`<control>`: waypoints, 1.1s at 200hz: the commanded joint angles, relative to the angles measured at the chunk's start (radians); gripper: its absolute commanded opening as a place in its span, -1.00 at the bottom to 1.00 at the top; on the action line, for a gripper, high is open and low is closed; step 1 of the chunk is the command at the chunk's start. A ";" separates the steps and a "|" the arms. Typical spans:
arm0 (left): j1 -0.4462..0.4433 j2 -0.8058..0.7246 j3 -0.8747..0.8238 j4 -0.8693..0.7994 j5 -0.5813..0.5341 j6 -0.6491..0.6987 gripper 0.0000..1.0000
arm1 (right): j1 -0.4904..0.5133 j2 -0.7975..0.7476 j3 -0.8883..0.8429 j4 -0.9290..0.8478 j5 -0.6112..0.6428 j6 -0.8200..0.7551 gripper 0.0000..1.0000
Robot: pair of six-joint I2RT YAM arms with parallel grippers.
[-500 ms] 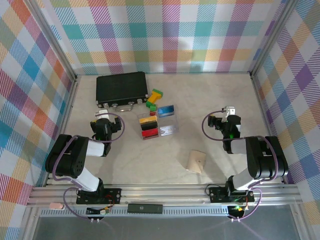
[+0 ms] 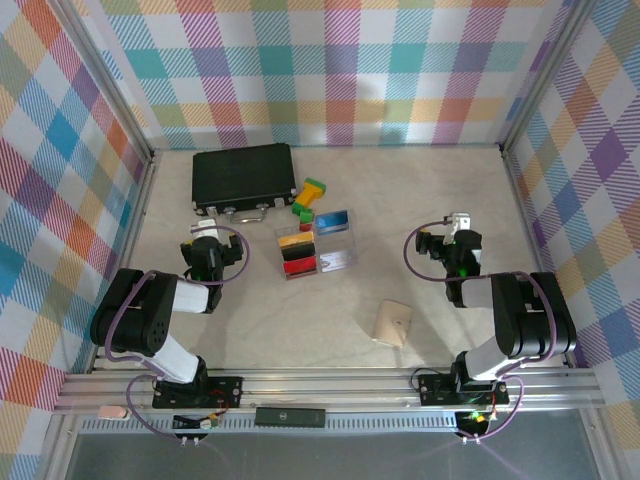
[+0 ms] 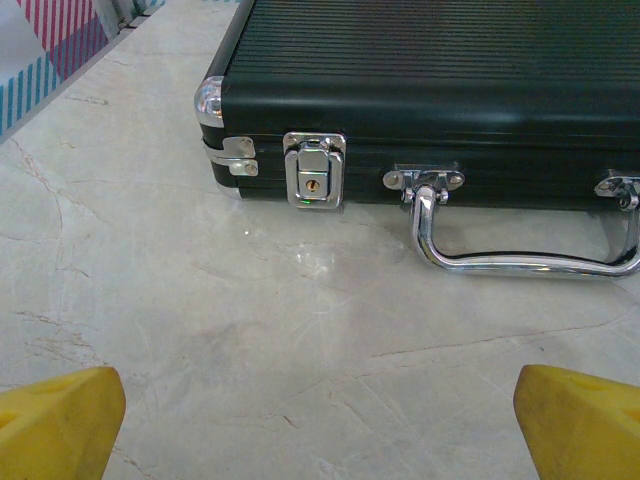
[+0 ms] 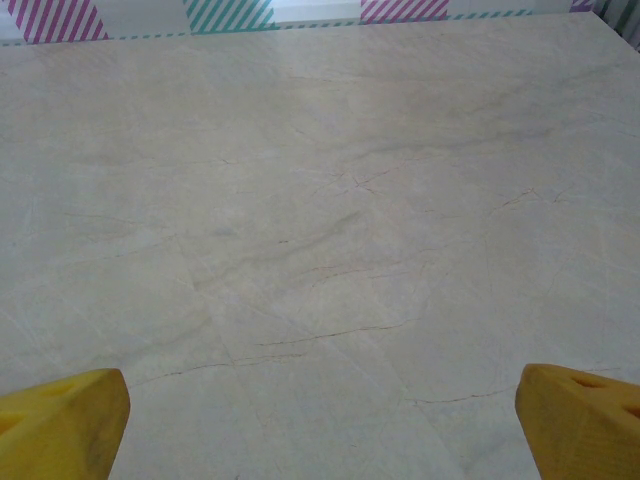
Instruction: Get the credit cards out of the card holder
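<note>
We've got the left end effector low, arm folded back, fingers spread wide, pointing at the closed black case just ahead of it. To its right the card holder lies flat on the tabletop, long axis running across between both end effectors. Its credit cards are still inside: yellow, black and red on the left half, blue and whitish on the right. The right end effector sits the same way, fingers apart over bare tabletop.
</note>
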State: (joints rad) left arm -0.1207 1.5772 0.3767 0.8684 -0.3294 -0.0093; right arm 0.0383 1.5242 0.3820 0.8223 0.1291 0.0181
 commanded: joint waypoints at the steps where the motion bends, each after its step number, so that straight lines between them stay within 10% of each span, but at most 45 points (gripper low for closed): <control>1: 0.010 -0.001 0.017 0.027 0.009 0.005 0.99 | -0.006 0.011 0.020 0.026 -0.016 0.013 0.98; 96: 0.010 -0.004 0.017 0.031 0.014 0.014 0.99 | -0.005 -0.061 0.041 -0.072 -0.040 -0.001 0.98; 167: -0.004 -0.176 0.430 -0.742 0.015 -0.089 1.00 | -0.003 -0.339 0.230 -0.622 -0.050 0.215 0.98; 220: -0.015 -0.300 0.547 -1.044 0.286 -0.360 0.99 | -0.002 -0.419 0.374 -1.057 -0.206 0.453 0.98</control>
State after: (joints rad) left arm -0.1242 1.3327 0.8894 0.0357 -0.2104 -0.2058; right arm 0.0383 1.1320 0.6838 0.0444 0.0307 0.3191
